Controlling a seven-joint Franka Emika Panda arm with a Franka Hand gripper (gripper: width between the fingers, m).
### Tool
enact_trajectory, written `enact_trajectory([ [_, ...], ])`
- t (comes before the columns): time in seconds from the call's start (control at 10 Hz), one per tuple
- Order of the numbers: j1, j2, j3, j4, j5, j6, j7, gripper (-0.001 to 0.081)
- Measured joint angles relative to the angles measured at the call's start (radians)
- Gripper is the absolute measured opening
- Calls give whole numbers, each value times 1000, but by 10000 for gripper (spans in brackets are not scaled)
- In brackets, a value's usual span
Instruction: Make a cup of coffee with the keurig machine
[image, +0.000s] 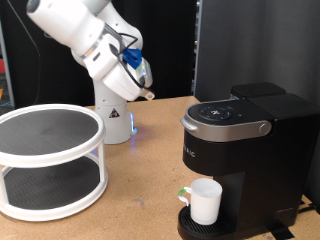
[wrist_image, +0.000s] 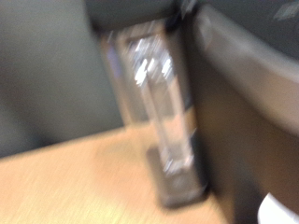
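Exterior view. Nearest the camera, the cup (image: 206, 201) stood upright on the drip tray (image: 205, 229) of the keurig machine (image: 243, 160), directly beneath the brew head, a position consistent with catching the pour. A small green mark showed on the cup's handle at the exterior view's left. The machine's lid (image: 232, 117) was down, and it occupied the bench (image: 130, 205) at the exterior view's right. A white two-tier round rack (image: 50, 160) stood at the exterior view's left, well apart from the machine. The arm (image: 88, 40) was raised at the exterior view's top left, its gripper (image: 146, 95) in the air above the bench, between rack and machine, touching nothing. Whether the fingers were open or closed could not be determined here; nothing was seen between them.

Wrist view. The picture was heavily blurred. A clear upright part (wrist_image: 159, 103), probably the water tank, stood against the machine's dark side (wrist_image: 248, 112) on the bench (wrist_image: 75, 187). A white sliver at the corner (wrist_image: 280, 207) was possibly the cup. No fingers showed, so the gripper's state stayed undetermined.
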Motion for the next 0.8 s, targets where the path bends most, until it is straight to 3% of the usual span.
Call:
enact_trajectory([
  [0.2, 12, 59, 34, 79, -154, -166, 37, 802],
  [0.3, 28, 121, 35, 143, -195, -253, 36, 802],
  [0.4, 27, 117, 35, 132, -180, -213, 36, 802],
  [0.5, 20, 107, 54, 114, -246, -153, 38, 802],
  [0.6, 7, 95, 96, 98, -343, -101, 50, 802],
  [0.8, -13, 73, 179, 89, -535, -72, 92, 802],
])
